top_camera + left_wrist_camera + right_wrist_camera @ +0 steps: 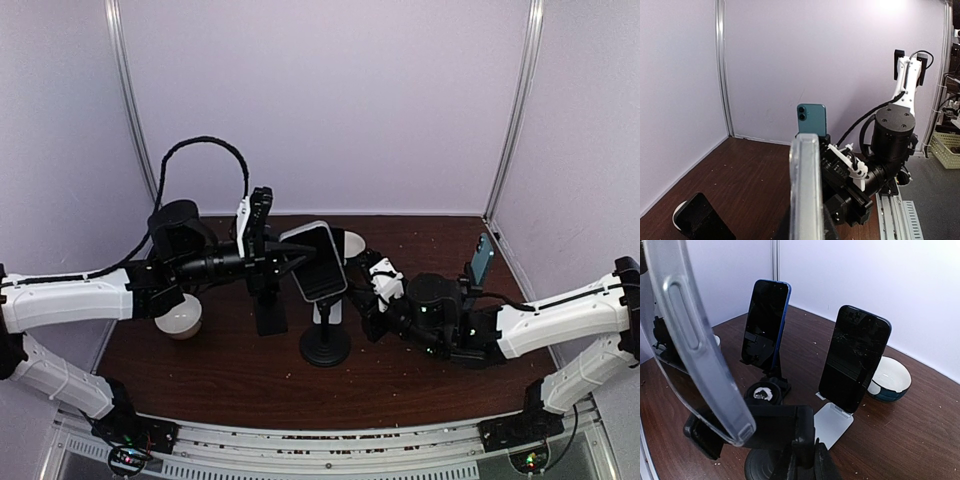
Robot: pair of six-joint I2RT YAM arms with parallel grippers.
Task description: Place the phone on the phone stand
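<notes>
Two tools meet at one phone stand (325, 347) mid-surface, the phone (316, 262) held over it.
The left tool (290, 262) pinches the clear-cased phone by its left edge. The phone's long axis is near upright and leaning back, its dark screen facing the near edge and its lower end at the stand's black cradle; whether it is seated I cannot tell. The right tool (802, 462) is pressed together just right of the cradle, and whether it pinches anything is unclear. A blue-edged phone (765, 325) on a black stand is close on the left, and a dark phone (855, 360) on a white stand (832, 422) is just behind. The widest gap on the surface (220, 380) lies toward the near edge.
</notes>
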